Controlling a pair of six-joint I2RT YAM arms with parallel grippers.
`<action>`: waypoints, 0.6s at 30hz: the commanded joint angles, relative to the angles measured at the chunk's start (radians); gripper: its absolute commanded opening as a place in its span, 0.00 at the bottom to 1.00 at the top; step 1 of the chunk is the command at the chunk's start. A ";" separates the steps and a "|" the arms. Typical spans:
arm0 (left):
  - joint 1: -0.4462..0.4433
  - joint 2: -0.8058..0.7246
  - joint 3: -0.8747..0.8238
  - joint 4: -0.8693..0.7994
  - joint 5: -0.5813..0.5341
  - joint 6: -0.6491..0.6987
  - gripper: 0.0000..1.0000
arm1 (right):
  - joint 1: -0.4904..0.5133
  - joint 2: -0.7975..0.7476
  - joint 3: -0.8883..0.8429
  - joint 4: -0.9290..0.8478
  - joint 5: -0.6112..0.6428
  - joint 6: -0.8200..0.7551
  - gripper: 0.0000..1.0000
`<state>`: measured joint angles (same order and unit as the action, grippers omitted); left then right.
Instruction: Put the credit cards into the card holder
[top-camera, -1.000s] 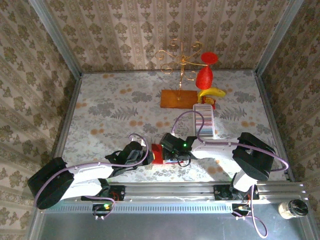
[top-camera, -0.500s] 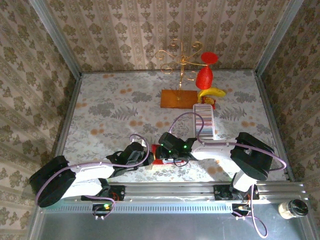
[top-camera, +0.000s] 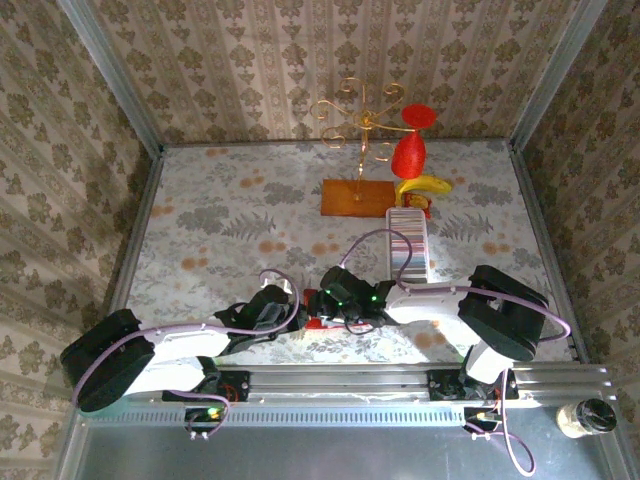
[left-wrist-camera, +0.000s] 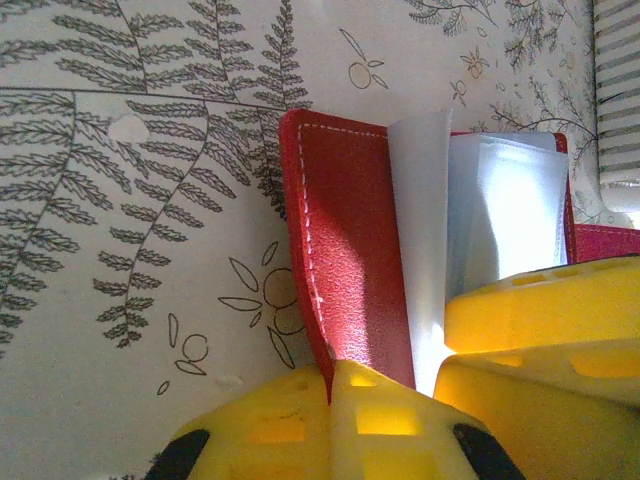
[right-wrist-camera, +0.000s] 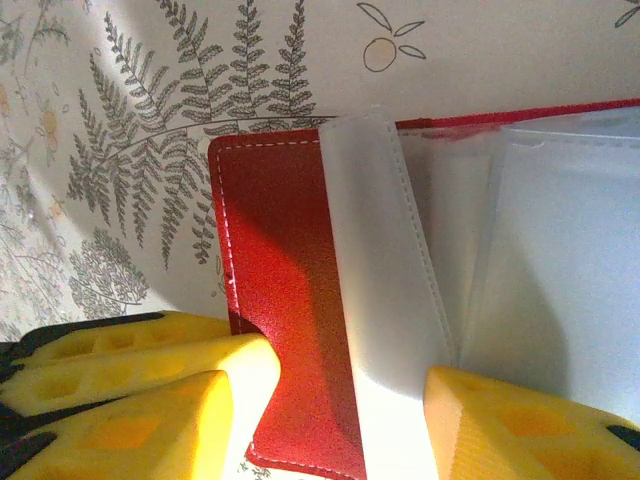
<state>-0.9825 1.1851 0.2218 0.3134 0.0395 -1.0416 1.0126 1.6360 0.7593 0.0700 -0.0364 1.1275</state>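
Observation:
The red card holder (top-camera: 313, 322) lies open near the table's front edge, between the two grippers. Its red flap (left-wrist-camera: 350, 250) stands up, with pale clear pockets (left-wrist-camera: 510, 210) beside it. My left gripper (left-wrist-camera: 336, 368) is shut on the flap's near edge, low and left of the holder (top-camera: 292, 312). My right gripper (top-camera: 335, 298) hovers over the holder. Its jaws (right-wrist-camera: 340, 420) stand apart astride the flap (right-wrist-camera: 280, 250) and a clear pocket (right-wrist-camera: 385, 260). The credit cards (top-camera: 408, 240) stand in a striped row in a long white tray farther back right, their edges (left-wrist-camera: 618, 90) also showing in the left wrist view.
An orange-brown stand base (top-camera: 358, 197) with a gold wire tree (top-camera: 360, 118) stands at the back. A red object (top-camera: 408, 152) and a yellow banana (top-camera: 424, 186) sit beside it. Patterned walls close in three sides. A jar (top-camera: 587, 416) sits outside at the bottom right.
My right gripper has shifted slightly left over the card holder and now covers more of it. The left gripper has kept its hold on the flap.

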 joint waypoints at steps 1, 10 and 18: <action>-0.018 0.008 -0.018 0.032 -0.013 -0.020 0.05 | 0.009 -0.008 -0.020 0.113 -0.029 0.048 0.54; -0.024 0.017 -0.019 0.033 -0.032 -0.029 0.06 | 0.009 -0.050 -0.078 0.239 -0.012 0.104 0.54; -0.026 0.016 -0.021 0.029 -0.041 -0.035 0.06 | 0.008 -0.100 -0.095 0.240 0.036 0.116 0.55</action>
<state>-1.0012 1.1919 0.2153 0.3405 0.0097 -1.0557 1.0138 1.5616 0.6754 0.2749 -0.0341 1.2175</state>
